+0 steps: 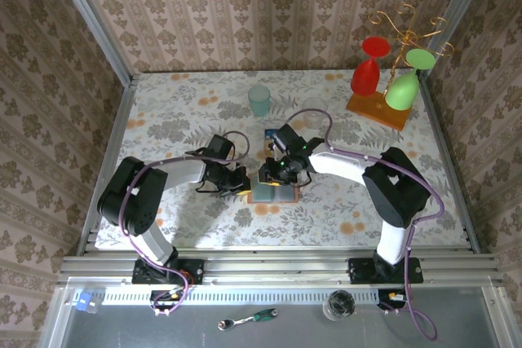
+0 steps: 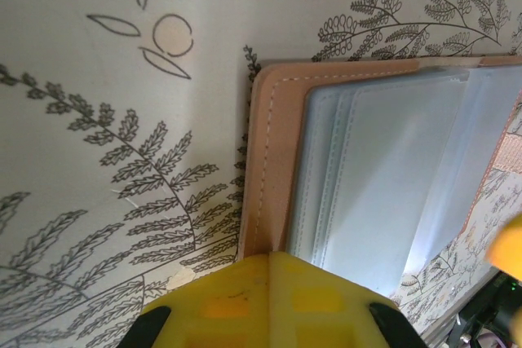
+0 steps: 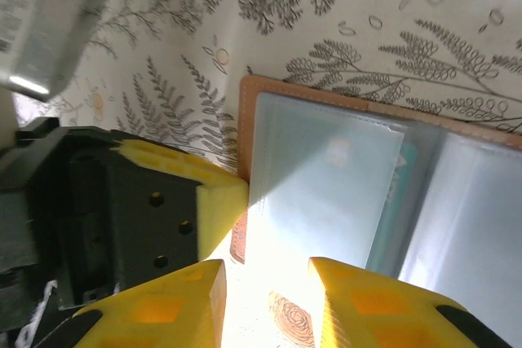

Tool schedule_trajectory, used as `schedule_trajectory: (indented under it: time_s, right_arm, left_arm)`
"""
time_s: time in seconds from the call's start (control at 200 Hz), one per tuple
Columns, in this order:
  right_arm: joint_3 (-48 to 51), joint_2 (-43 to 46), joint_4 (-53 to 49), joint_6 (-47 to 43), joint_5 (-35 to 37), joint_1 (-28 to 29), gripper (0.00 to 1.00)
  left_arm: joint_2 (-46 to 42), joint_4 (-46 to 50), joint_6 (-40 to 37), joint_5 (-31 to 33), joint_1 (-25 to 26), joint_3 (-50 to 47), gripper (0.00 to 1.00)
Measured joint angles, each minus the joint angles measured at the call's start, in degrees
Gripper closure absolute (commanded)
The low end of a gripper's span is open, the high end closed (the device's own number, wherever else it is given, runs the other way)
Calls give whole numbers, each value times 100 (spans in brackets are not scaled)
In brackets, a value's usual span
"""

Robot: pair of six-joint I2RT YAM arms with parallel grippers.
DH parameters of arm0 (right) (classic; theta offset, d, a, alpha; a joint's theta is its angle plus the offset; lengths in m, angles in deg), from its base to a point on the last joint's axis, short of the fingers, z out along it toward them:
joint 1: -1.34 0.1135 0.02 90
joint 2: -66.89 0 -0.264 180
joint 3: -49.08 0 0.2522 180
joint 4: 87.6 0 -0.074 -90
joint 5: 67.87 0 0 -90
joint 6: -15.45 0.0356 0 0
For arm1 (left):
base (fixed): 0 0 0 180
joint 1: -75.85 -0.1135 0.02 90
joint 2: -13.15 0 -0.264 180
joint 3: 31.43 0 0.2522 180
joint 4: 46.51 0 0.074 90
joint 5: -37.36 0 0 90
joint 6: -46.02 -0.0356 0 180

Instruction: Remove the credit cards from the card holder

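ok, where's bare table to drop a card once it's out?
Bare: back left, between the teal cup and the table's left edge; front right, between the right arm and the right edge. Crowded: centre, where the left gripper and right gripper meet at the card holder, and back right around the glass rack.

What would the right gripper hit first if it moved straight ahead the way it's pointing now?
Most likely the open card holder. The right gripper, with its jaws apart, points at the near edge of the holder's clear sleeves. Depth is hard to judge from this view.
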Motion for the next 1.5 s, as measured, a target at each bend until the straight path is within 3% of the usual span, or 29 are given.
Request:
schedule_trajectory:
  time_s: [0.66, 1.5]
  right_arm:
    - [4, -365, 229, 122, -302, 48, 69]
    - [28, -330, -197, 92, 50, 4, 69]
  left_arm:
    - [0, 0, 0, 0, 0, 0, 100]
    - [9, 4, -44, -4, -4, 0, 100]
